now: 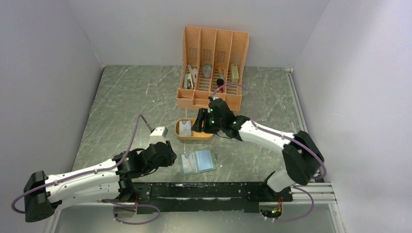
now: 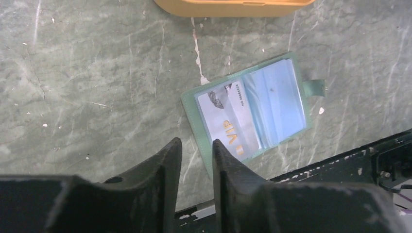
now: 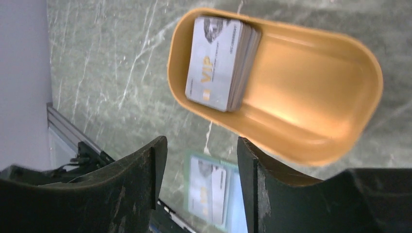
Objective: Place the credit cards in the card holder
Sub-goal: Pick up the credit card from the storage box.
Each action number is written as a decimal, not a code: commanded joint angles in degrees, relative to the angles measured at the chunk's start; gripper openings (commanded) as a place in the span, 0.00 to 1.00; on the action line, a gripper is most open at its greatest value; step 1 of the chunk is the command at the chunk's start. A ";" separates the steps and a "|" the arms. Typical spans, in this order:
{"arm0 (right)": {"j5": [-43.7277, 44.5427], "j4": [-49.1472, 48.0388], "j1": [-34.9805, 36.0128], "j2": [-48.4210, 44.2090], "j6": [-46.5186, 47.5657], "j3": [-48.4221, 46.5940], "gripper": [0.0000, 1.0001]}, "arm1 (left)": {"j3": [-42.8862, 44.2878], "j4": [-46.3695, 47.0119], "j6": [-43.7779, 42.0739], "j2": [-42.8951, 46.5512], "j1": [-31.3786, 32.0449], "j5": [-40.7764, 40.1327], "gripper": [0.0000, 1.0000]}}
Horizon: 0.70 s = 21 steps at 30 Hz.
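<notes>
The grey-green card holder (image 1: 197, 161) lies open on the table near the front edge. One VIP credit card (image 2: 228, 119) sits in its left clear pocket (image 2: 250, 114). A stack of credit cards (image 3: 218, 63) lies in the left end of the orange oval tray (image 3: 369, 82), also seen from above (image 1: 185, 128). My left gripper (image 2: 195, 143) is narrowly open and empty, just left of the holder's near corner. My right gripper (image 3: 201, 145) is open and empty, hovering over the tray's right part (image 1: 200, 124). The holder shows blurred between its fingers (image 3: 214, 194).
A tall orange slotted organizer (image 1: 214, 68) with small items stands behind the tray (image 1: 194, 138). A black rail (image 1: 209, 189) runs along the near table edge, close to the holder. Grey walls enclose the table on three sides.
</notes>
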<state>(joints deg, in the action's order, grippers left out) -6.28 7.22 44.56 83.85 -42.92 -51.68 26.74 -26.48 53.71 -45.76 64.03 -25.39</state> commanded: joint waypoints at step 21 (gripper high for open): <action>-0.48 -1.00 -1.20 23.11 3.42 -14.33 0.59 | -0.21 -7.19 0.80 6.60 0.33 -3.55 0.46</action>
<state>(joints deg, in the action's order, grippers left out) -7.42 5.91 43.55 105.45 -39.94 -64.73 26.70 -32.93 54.81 -38.50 64.03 -27.35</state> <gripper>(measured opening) 0.593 0.464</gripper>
